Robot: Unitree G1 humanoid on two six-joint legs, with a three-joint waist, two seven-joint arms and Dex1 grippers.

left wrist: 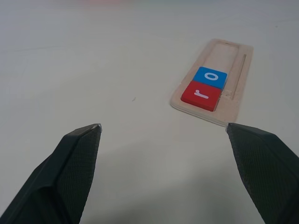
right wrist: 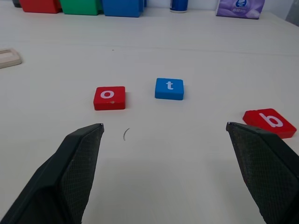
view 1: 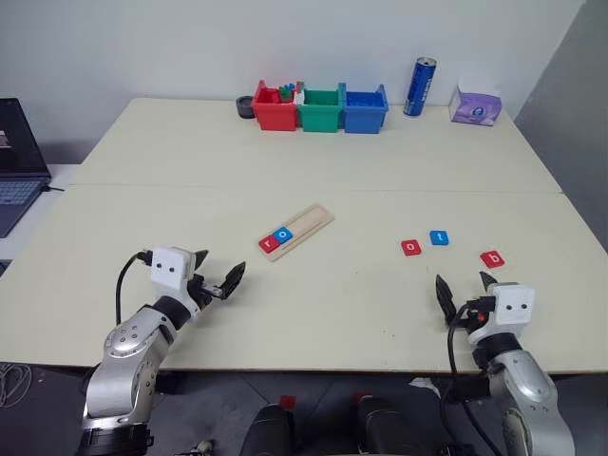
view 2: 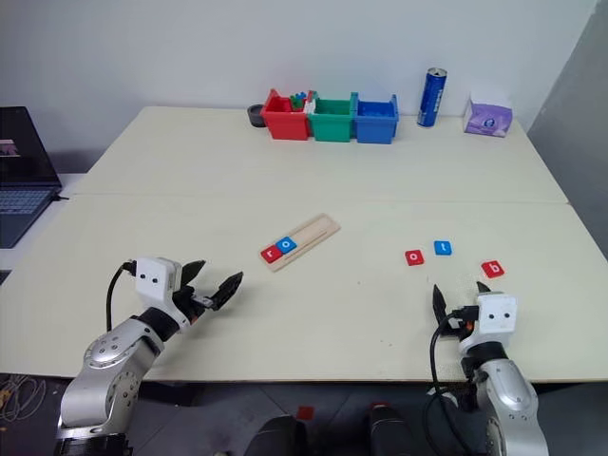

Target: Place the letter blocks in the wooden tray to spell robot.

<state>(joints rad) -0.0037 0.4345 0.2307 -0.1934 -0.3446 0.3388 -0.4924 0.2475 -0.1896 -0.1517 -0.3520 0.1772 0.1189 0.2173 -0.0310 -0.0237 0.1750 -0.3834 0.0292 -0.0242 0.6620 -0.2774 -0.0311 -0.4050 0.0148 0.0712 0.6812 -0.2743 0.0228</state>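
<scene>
Hovering just over the table (view 1: pixel 313 313), my left gripper (view 1: pixel 217 275) has its 2 black fingers spread wide apart with nothing between them, and it points toward the wooden tray (view 1: pixel 309 225). From the left wrist view I see the tray's near end just past the fingertips (left wrist: pixel 88 135), well clear of them. My right gripper (view 1: pixel 465 285) is likewise spread wide and empty, low over the table near its front edge.

In the tray, 2 letter blocks sit side by side at the end nearest me: a red r (left wrist: pixel 201 94) at the very end and a blue o (left wrist: pixel 210 77) touching it. I see the rest of the groove bare. The tray lies at an angle near the middle of the table.

Ahead of my right gripper, 3 more blocks lie loose on the table, apart from each other: a red o (right wrist: pixel 109 97), a blue t (right wrist: pixel 169 88) just beside it, and a red b (right wrist: pixel 269 122) closest to the right finger.

At the far edge stand 3 bins in a row, red (view 1: pixel 275 108), green (view 1: pixel 320 108) and blue (view 1: pixel 365 107), then a blue can (view 1: pixel 419 86) and a purple tissue pack (view 1: pixel 476 104). I see a laptop (view 1: pixel 17 161) off the left side.
</scene>
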